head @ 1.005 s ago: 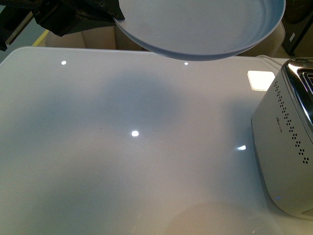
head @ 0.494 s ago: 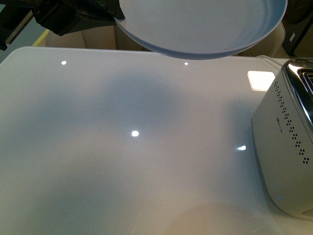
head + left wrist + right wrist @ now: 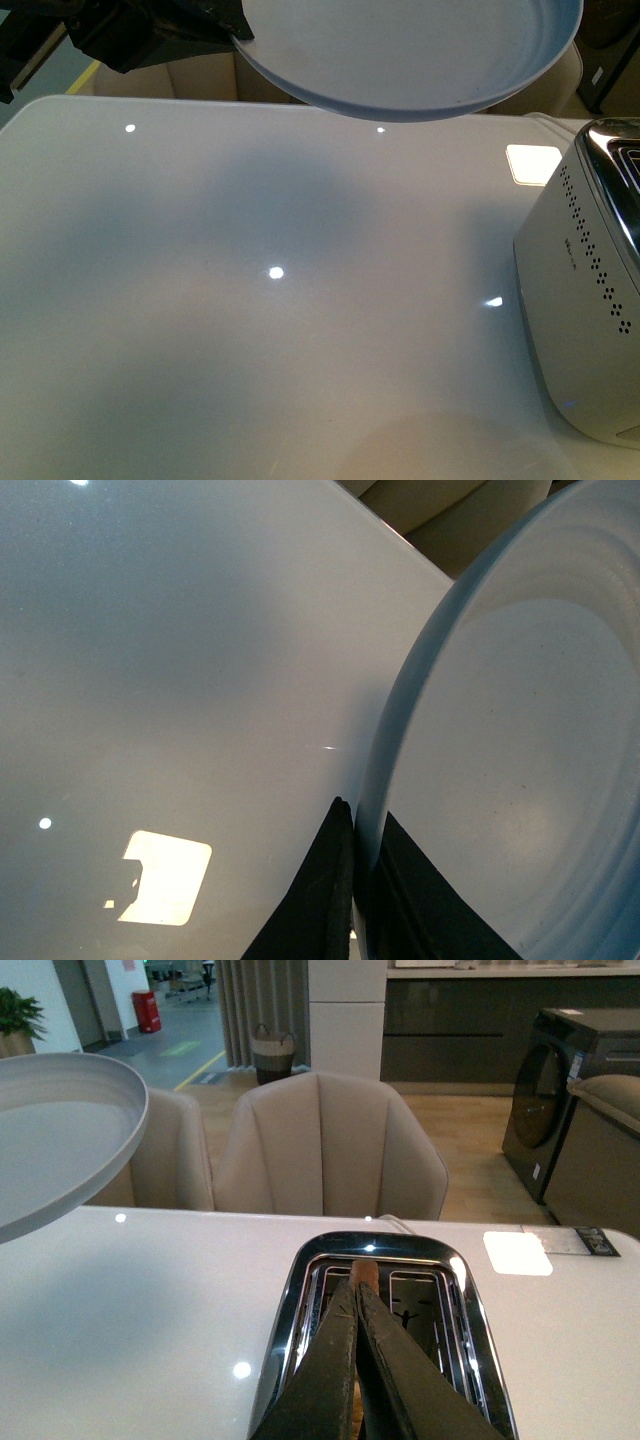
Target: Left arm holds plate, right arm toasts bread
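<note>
The pale blue-white plate (image 3: 410,55) hangs in the air above the far side of the table, empty. My left gripper (image 3: 358,830) is shut on its rim, one black finger (image 3: 325,890) on each face; the plate (image 3: 520,770) fills that view's side. In the front view the left arm (image 3: 150,30) shows as a dark shape beside the plate. My right gripper (image 3: 356,1290) is shut on nothing; the bread (image 3: 364,1272) stands edge-on in one slot of the toaster (image 3: 300,1290). Only the bread's tan crust tip shows past the fingers. The plate (image 3: 60,1130) also appears in the right wrist view.
The silver toaster (image 3: 590,300) stands at the table's right edge, with two slots on top. A white glossy table (image 3: 270,330) spreads below with light reflections. Beige chairs (image 3: 330,1150) stand behind the table's far edge.
</note>
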Controlling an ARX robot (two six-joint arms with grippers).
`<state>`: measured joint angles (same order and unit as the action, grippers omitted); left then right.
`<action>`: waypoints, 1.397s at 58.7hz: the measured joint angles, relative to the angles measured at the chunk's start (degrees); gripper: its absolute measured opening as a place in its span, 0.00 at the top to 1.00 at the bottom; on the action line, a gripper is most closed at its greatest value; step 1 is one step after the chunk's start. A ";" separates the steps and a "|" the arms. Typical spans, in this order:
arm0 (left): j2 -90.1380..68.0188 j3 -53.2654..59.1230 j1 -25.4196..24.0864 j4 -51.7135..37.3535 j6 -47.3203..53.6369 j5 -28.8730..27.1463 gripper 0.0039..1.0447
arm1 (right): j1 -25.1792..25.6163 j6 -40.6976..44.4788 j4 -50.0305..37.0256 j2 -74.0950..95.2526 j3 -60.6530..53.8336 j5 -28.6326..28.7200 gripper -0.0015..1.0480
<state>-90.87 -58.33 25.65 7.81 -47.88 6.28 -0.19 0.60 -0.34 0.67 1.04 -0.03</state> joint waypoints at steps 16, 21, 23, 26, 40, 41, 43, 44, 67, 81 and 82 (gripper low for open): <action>0.00 -0.02 0.02 -0.04 0.00 0.09 0.97 | 0.00 0.00 0.26 -0.28 0.00 0.00 0.84; 0.00 -0.02 0.02 -0.04 0.00 0.11 0.97 | 0.00 0.00 0.26 -0.31 0.00 0.00 0.71; 0.00 -0.02 0.02 -0.04 0.00 0.11 0.97 | 0.00 0.00 0.26 -0.31 0.00 0.00 0.66; 0.00 -0.02 0.02 -0.07 0.00 0.07 0.97 | 0.00 0.00 0.26 -0.31 0.00 -0.02 0.57; 0.00 -0.02 0.02 -0.07 0.00 0.09 0.97 | 0.00 0.00 0.26 -0.33 0.00 -0.02 0.18; 0.00 -0.02 0.02 -0.07 0.00 0.09 0.97 | 0.00 0.00 0.26 -0.33 0.00 0.00 0.16; 0.00 -0.02 0.02 -0.07 0.00 0.09 0.97 | 0.00 0.00 0.26 -0.33 0.00 0.00 0.11; 0.00 -0.02 0.02 -0.07 0.00 0.11 0.97 | 0.00 0.00 0.26 -0.33 0.00 0.00 0.09; -0.09 -0.42 0.17 1.03 0.17 -1.33 0.97 | 0.00 -0.04 0.26 -0.33 0.00 -0.02 0.09; -0.35 -2.80 -0.13 8.44 0.59 -7.39 0.97 | 0.00 -0.02 0.26 -0.33 0.00 0.00 0.09; -0.35 -2.80 -0.26 8.44 0.48 -7.02 0.97 | 0.00 -0.02 0.26 -0.35 0.00 0.02 0.09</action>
<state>-91.22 -61.12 25.39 16.25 -47.40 -0.73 -0.19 0.58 -0.08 0.32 1.04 -0.01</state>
